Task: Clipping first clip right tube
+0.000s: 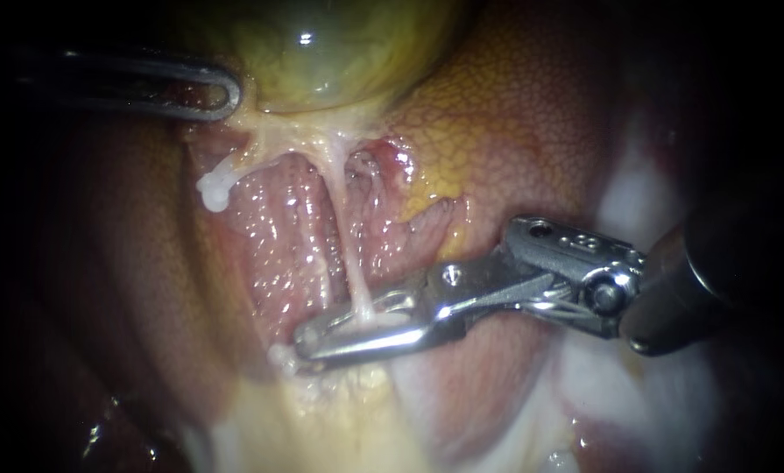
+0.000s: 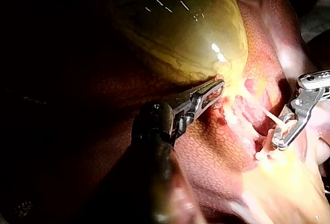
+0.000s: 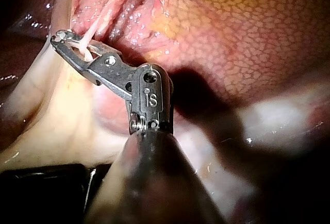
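Observation:
A thin pale tube, the right tube [image 1: 343, 228], runs down from the gallbladder [image 1: 321, 44] across raw pink tissue. My right instrument [image 1: 313, 337] comes in from the right, and its long jaws lie nearly together, shut on the lower end of this tube. The same grip shows in the right wrist view [image 3: 58, 39] on the tube [image 3: 98, 28], and in the left wrist view [image 2: 278, 142]. My left instrument [image 1: 225, 92] enters from the left. Its jaws are shut on tissue at the gallbladder's lower edge [image 2: 219, 89].
A shorter left tube [image 1: 216, 188] ends in a white stub below the left jaws. Mottled orange liver [image 1: 514, 131] lies to the right of the gallbladder. Pale yellow fat [image 1: 339, 412] sits under the right jaws. White tissue [image 1: 637, 201] lies behind the right shaft.

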Robot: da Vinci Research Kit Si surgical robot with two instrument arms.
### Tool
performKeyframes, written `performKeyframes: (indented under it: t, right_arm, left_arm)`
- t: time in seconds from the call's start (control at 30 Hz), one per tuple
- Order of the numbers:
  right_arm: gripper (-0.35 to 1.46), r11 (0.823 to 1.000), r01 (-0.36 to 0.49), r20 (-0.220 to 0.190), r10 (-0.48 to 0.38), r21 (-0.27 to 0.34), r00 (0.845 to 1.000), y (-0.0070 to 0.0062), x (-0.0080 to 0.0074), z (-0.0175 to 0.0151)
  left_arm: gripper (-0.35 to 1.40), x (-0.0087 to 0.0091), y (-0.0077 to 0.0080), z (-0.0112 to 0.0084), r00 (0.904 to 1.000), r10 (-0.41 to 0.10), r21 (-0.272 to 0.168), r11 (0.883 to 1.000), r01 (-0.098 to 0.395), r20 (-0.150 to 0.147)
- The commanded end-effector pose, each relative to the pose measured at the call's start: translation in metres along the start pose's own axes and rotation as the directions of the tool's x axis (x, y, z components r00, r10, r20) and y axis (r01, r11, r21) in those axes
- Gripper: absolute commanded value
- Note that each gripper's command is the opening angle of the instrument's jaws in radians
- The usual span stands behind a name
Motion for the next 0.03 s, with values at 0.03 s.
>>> performKeyframes:
  t: [0.03]
  right_arm:
    - [-0.35,1.000,0.000,0.000,0.000,0.000,1.000,0.0000,0.0000,0.0000]
  left_arm:
    - [-0.35,0.0000,0.0000,0.0000,1.0000,0.000,0.000,1.000,0.000,0.000]
